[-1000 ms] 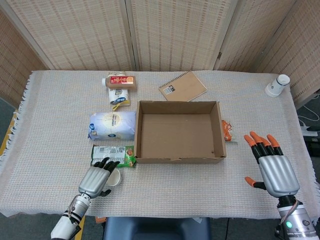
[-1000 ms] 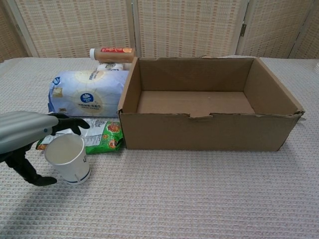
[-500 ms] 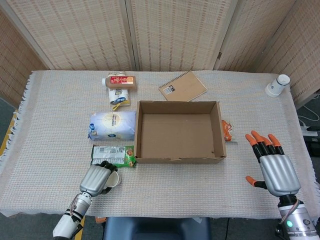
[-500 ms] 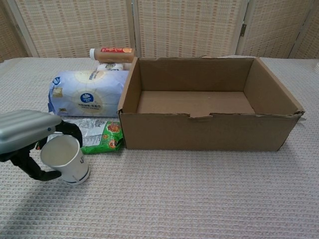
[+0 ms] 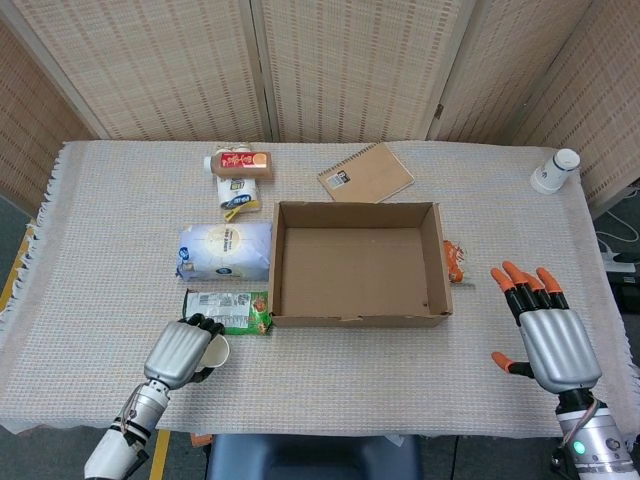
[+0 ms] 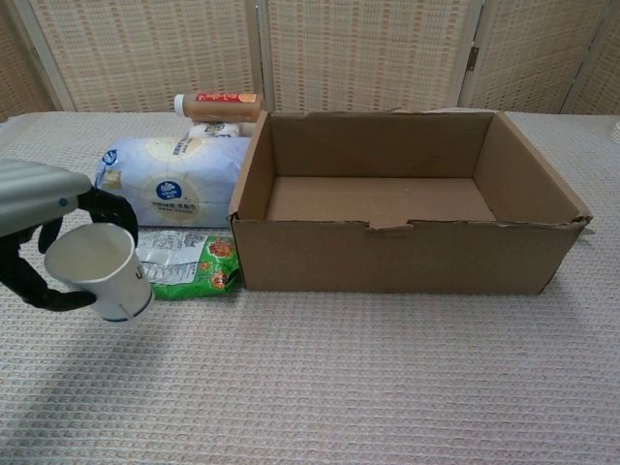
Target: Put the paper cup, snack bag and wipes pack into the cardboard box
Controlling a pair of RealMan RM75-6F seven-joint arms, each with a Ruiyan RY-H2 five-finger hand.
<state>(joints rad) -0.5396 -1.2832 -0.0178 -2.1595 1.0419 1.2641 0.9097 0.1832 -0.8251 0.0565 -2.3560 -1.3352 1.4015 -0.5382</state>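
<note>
My left hand (image 5: pixel 178 352) (image 6: pixel 39 215) grips the white paper cup (image 6: pixel 97 272) (image 5: pixel 214 350) and holds it tilted just above the cloth, left of the cardboard box (image 5: pixel 358 264) (image 6: pixel 407 254). The box is open and empty. The green snack bag (image 5: pixel 228 311) (image 6: pixel 189 263) lies flat by the box's front left corner. Behind it lies the pale blue wipes pack (image 5: pixel 226 251) (image 6: pixel 170 180). My right hand (image 5: pixel 545 335) hovers open, fingers spread, to the right of the box, holding nothing.
A brown bottle (image 5: pixel 240 162) and a small yellow-white packet (image 5: pixel 238 199) lie behind the wipes. A spiral notebook (image 5: pixel 366 173) sits behind the box. A small orange item (image 5: pixel 455 262) lies by the box's right wall. A white bottle stands at the far right.
My left hand closed around the paper cup, then lifted it off the cloth. The right hand stayed still.
</note>
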